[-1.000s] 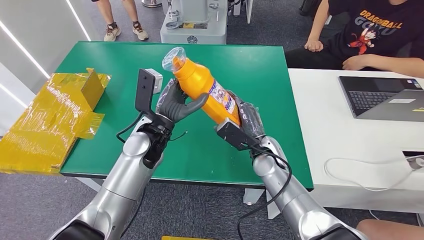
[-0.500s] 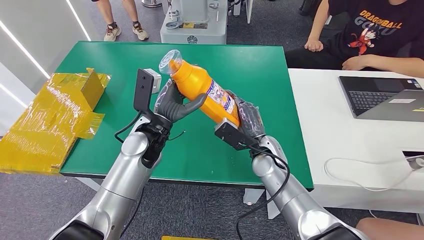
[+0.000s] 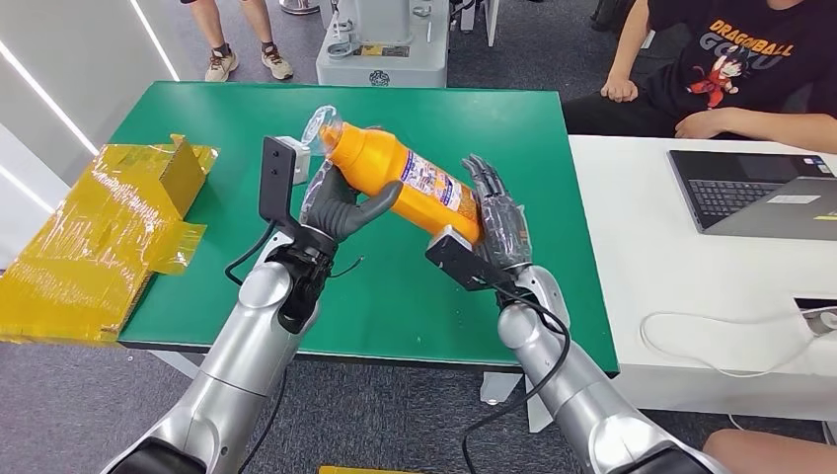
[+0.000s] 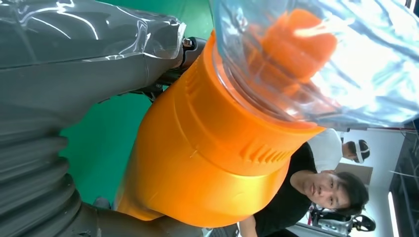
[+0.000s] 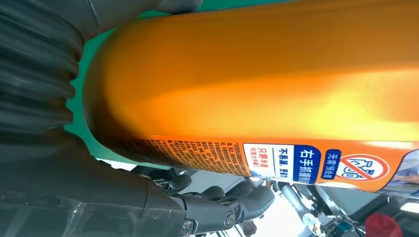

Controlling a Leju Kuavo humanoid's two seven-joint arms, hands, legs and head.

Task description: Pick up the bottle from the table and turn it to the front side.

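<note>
Since a second ago the bottle [image 3: 400,182] is tipping further toward level, its capped end swinging to the robot's left, and the right hand [image 3: 496,217] is loosening: its fingers [image 3: 486,180], which were wrapped round the base, are now standing up nearly straight behind it.

The bottle is being held in the air above the green table [image 3: 494,118], well clear of the surface. The left hand [image 3: 345,204] is gripping it round the upper body just below the shoulder, thumb curling across the front. The right hand is only resting against the base end, fingers apart, holding nothing.

Handling, as judged: rigid orange plastic, smooth and glossy, probably slippery under the covered fingers. The clear cap [image 4: 316,54] looks thin and likely pops off, so not a place to take hold. Weight unknown; cannot tell how full it is. Best purchase is round the cylindrical body, near the label [image 3: 435,188], with the second hand steadying the base while the left hand is rolling it.
</note>
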